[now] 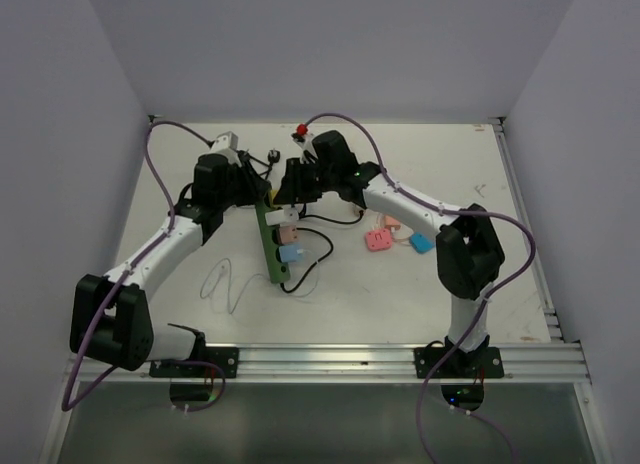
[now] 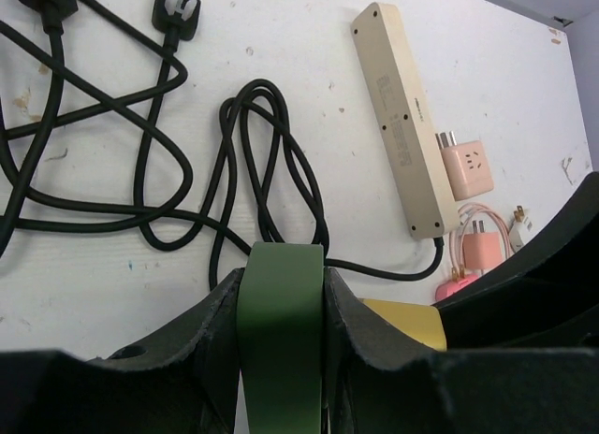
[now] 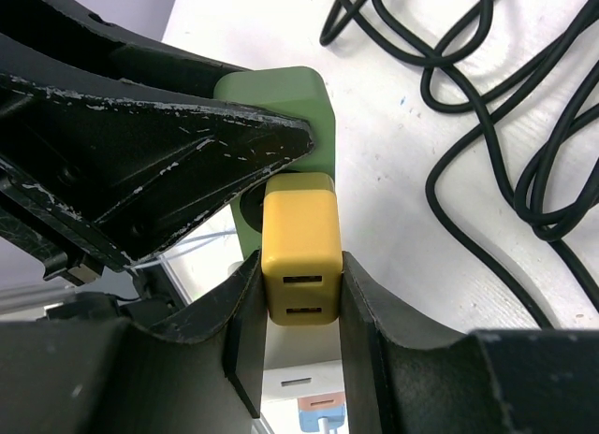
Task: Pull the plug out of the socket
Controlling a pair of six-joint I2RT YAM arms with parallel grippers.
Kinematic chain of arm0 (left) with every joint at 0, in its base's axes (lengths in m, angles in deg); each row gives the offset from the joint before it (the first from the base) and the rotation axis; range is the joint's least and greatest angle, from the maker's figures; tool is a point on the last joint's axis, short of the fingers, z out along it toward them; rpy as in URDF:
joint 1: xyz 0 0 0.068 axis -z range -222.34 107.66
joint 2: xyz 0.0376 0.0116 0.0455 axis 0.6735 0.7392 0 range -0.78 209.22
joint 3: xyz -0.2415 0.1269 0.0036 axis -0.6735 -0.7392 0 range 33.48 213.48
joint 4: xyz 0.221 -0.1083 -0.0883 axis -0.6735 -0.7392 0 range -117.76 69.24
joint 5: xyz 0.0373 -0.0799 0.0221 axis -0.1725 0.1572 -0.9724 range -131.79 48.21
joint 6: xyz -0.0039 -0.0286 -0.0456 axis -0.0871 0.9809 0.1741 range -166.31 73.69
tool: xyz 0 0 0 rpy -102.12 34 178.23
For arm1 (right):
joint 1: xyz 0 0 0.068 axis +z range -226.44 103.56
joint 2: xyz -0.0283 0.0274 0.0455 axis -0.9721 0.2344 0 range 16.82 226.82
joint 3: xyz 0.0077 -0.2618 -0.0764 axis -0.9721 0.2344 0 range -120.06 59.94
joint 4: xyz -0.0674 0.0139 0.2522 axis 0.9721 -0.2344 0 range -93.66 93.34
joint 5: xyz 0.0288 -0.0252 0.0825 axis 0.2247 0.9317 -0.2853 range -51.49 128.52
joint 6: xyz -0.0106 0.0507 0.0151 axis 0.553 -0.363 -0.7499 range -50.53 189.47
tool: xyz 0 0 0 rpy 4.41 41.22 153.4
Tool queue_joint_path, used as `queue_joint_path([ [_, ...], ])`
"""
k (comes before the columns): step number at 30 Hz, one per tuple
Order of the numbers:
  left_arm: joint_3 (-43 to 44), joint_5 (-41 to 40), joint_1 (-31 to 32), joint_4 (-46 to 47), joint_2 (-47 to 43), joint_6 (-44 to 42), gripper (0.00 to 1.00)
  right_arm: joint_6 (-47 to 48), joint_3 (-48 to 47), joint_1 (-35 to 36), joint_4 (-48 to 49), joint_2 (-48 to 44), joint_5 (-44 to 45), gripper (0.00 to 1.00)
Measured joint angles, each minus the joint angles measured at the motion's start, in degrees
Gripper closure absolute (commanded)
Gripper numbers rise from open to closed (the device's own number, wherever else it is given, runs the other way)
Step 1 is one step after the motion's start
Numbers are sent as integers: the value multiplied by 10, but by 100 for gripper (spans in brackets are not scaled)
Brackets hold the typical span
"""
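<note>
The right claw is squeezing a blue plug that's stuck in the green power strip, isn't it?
Not quite. The plug is yellow, not blue. The right wrist view shows the right gripper squeezing it where it sits in the green power strip.

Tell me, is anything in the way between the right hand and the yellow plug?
Nothing visible is. The right hand grips the plug on both sides; the plug sits in the green socket, whose end the left hand clamps.
</note>
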Motion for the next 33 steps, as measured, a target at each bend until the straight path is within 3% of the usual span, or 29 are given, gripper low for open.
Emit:
queue_joint_path([
  [20, 193, -3, 39, -75, -4, -80, 100, 4, 13, -28, 35, -130, 36, 100],
  [33, 238, 7, 52, -89, -2, -96, 100, 14, 25, -35, 44, -169, 43, 100],
])
